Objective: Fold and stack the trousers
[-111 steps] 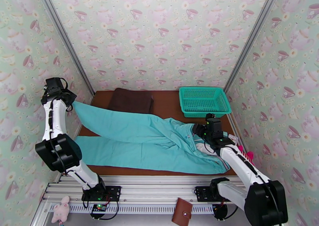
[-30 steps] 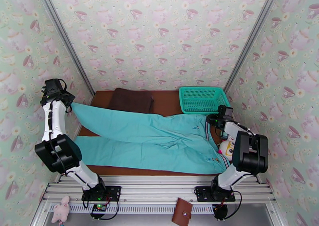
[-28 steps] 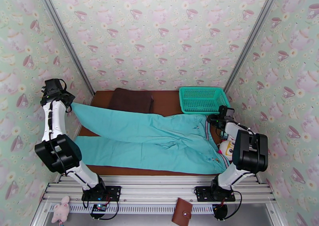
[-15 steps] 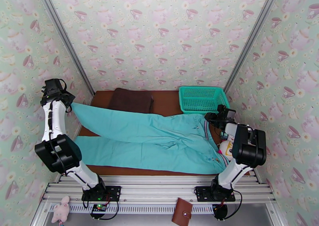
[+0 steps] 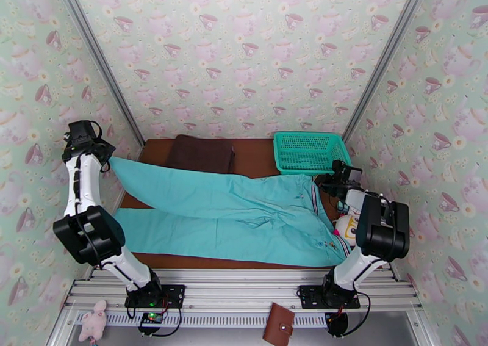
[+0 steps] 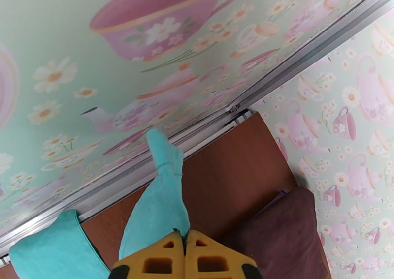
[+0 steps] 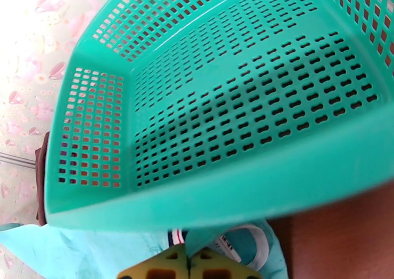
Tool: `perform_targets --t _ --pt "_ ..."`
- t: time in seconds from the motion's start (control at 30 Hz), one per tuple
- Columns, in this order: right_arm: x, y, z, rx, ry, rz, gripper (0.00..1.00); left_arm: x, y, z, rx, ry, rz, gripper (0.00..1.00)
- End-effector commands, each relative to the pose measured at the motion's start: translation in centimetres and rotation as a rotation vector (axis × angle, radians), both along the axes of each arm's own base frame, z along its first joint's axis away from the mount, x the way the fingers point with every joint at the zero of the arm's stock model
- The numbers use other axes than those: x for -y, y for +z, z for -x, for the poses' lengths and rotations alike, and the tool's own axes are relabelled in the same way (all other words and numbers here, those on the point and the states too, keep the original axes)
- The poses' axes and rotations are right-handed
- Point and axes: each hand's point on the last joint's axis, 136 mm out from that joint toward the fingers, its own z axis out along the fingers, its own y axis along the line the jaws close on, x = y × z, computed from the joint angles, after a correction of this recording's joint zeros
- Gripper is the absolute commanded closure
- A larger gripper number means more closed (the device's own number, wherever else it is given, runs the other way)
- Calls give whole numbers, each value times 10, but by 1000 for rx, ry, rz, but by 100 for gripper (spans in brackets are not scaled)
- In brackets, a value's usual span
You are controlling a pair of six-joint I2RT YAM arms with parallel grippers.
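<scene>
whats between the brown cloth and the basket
Nothing: in the top view only bare table separates the brown cloth from the basket. The trousers lie nearer than that gap.

No wording can be read anywhere. Just beyond the right claw point(image 7: 188, 269), a small white label point(image 7: 229, 245) on the waistband of the turquoise thin cloth trousers point(image 7: 98, 256) bears dark print, too blurred to make out.
</scene>
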Motion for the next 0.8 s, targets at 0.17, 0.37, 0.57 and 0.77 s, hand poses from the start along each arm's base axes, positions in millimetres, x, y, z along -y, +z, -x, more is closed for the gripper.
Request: perform_targets --t 0.17,0.37,0.57,0.77 --pt "6 122 37 184 8 231 100 -8 23 15 41 45 -24 100" --pt "40 193 41 361 -169 422 100 -28 30 38 66 155 -4 100" --pt "55 236 14 473 -221 406 100 -46 32 40 91 172 11 100" --pt "47 262 -5 631 -221 252 100 -38 30 34 105 138 31 100"
